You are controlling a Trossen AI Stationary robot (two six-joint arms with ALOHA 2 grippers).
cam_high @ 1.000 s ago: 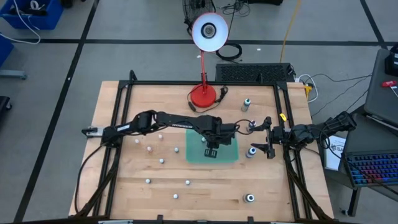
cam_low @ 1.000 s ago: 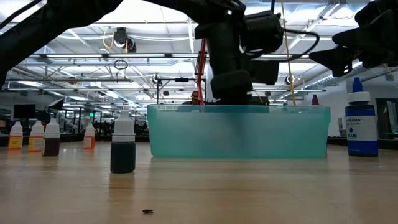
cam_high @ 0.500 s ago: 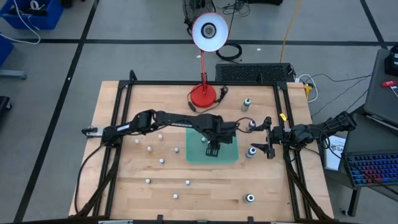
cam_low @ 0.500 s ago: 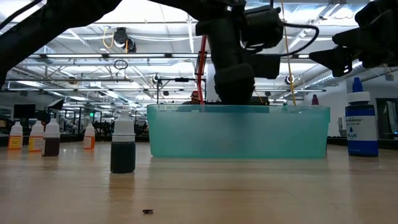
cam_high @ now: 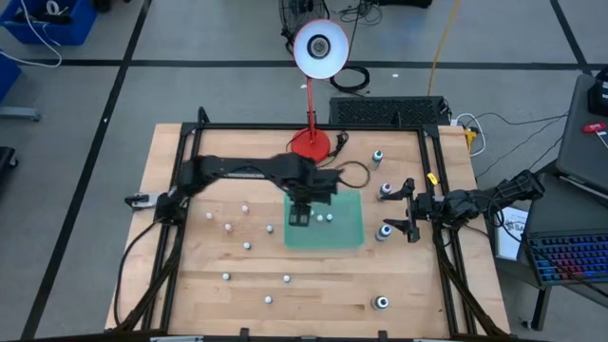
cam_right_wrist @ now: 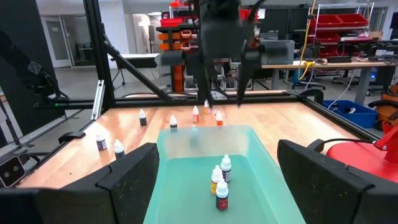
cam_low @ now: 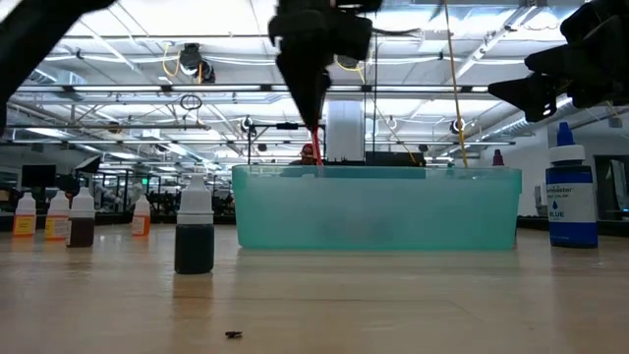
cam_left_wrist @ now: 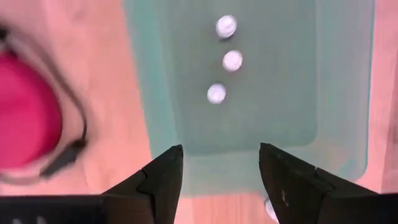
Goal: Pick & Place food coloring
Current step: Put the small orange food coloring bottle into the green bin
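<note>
From above, the left gripper (cam_high: 298,218) hangs parted and empty over the teal bin's (cam_high: 356,236) left edge, three food coloring bottles (cam_high: 324,217) inside; level, its fingers clear the bin rim; the right gripper (cam_high: 408,222), spread wide, waits beside the right edge.

high: overhead, straight down, whole table (cam_high: 190,285) + floor | low: table-top level, close, facing teal bin (cam_low: 378,206) side-on, room behind | left wrist: looks down into teal bin, near | right wrist: level across bin toward far table edge | shared: bin in all four views; lamp base (cam_high: 310,145) in high and both wrist views
</note>
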